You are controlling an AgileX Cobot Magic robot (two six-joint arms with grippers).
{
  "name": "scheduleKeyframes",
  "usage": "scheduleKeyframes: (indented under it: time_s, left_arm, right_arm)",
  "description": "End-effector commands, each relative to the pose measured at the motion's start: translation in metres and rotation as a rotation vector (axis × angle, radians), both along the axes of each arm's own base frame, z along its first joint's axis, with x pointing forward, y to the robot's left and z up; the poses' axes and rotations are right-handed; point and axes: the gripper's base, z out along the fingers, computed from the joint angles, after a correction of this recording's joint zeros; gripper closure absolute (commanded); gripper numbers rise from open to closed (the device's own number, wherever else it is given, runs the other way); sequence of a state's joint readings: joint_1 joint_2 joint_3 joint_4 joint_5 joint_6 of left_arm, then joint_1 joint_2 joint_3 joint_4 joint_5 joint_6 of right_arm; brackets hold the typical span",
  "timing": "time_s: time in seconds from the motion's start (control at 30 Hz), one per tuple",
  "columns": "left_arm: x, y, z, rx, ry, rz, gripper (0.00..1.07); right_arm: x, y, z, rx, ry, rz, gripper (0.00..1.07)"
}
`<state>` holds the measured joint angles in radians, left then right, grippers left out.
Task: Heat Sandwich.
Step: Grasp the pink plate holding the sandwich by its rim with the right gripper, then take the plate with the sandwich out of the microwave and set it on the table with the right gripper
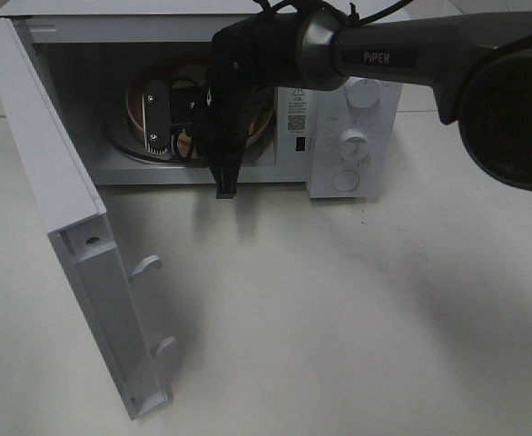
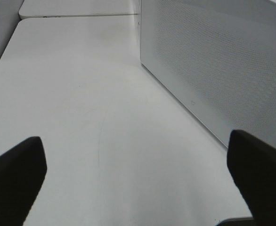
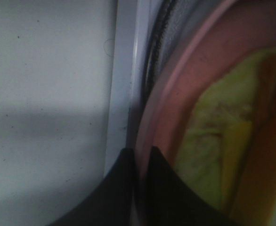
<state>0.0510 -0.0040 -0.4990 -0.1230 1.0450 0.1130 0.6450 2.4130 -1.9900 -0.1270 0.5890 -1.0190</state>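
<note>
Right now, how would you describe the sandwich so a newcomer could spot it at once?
Find the white microwave with its door swung open. Inside, the right gripper is shut on the rim of a round pink plate, and the sandwich lies on that plate. It is the only food there, with a pale yellow-green filling against the pink.

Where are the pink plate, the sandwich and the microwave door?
pink plate point(image 3: 173, 117), right wrist view, bare pink inside near the rim
sandwich point(image 3: 208, 136), right wrist view, yellow-green filling
microwave door point(image 1: 39, 136), exterior high view, top edge of the open door
</note>
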Motion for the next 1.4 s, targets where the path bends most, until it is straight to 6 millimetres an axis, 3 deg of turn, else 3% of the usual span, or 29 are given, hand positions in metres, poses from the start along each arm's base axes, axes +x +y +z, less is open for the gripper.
scheduleKeyframes:
  time_s: [0.03,0.73,1.4]
  left_arm:
    - [-0.003,0.000,0.000,0.000,-0.039,0.001,0.03]
    - [-0.003,0.000,0.000,0.000,-0.039,0.001,0.03]
    - [-0.003,0.000,0.000,0.000,-0.039,0.001,0.03]
  right_arm:
    - [-0.001,-0.005,-0.004,-0.020,0.045,-0.027,1.07]
    - [-0.002,-0.006,-0.005,-0.053,0.053,0.010,1.07]
    - [-0.013,-0.007,0.018,-0.087,0.045,0.144,1.07]
